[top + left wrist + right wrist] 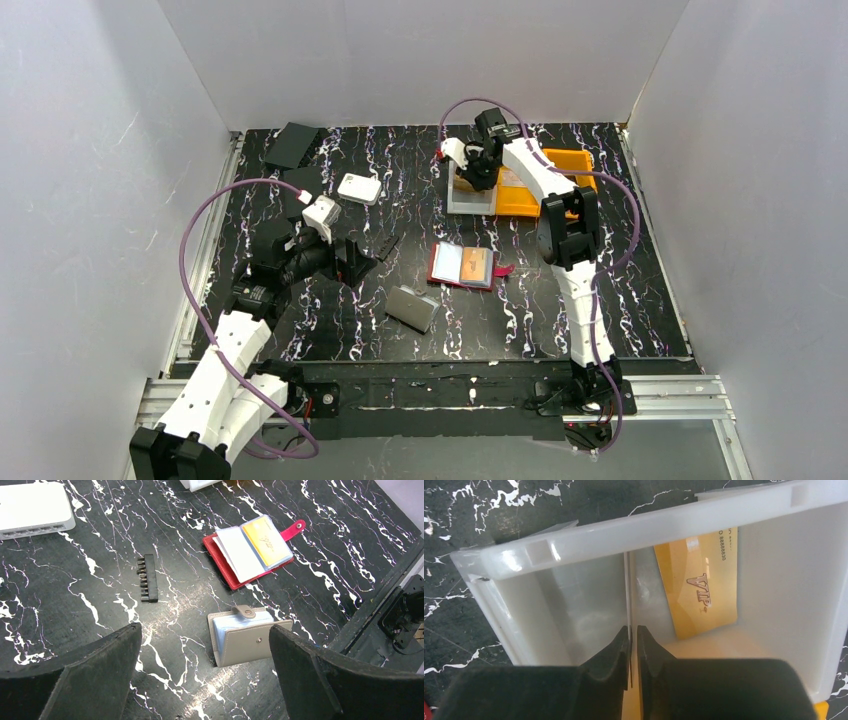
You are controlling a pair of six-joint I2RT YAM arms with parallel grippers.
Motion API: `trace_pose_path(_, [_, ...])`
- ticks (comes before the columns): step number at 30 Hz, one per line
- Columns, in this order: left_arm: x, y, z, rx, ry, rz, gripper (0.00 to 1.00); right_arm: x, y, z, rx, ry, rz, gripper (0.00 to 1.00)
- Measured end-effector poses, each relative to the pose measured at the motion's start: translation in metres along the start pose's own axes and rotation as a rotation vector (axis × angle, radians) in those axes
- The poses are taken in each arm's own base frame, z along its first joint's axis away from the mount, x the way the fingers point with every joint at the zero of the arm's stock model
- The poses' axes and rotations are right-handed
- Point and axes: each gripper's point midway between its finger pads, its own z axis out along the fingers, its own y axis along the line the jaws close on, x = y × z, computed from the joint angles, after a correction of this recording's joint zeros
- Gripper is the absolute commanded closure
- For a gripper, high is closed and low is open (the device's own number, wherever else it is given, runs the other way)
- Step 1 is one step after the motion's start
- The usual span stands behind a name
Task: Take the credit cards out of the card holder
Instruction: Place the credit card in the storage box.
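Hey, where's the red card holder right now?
In the top view the card holder lies open on the table, slightly right of centre; the grey case is its nearest neighbour, just down and left in that view.

A thin card (628, 590) stands edge-on at the right gripper (633, 628), its face unseen; the white bin's (649, 527) rim hides the gold card's (696, 595) upper end.

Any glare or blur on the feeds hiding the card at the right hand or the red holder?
Right wrist: the white tray rim glares, the thin card at the right hand shows only edge-on, the gold card reads sharply. Left wrist: the card holder is in focus, one sleeve page washed white; the left hand looms dark in front. Top view: evenly lit.
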Motion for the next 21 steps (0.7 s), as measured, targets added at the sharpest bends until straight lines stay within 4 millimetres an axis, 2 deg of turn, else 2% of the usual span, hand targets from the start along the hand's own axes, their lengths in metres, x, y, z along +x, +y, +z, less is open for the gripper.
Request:
trace_pose_path(11, [0.001,0.000,0.001,0.000,0.003,-0.008,0.02,0.001,-0.013,0.003,0.060,0.014,-0.007,0.65])
trace_pose_path(21, [0.000,0.000,0.001,0.001,0.001,-0.010,0.02,-0.002,-0.032,0.001,0.147,0.013,0.013,0.40])
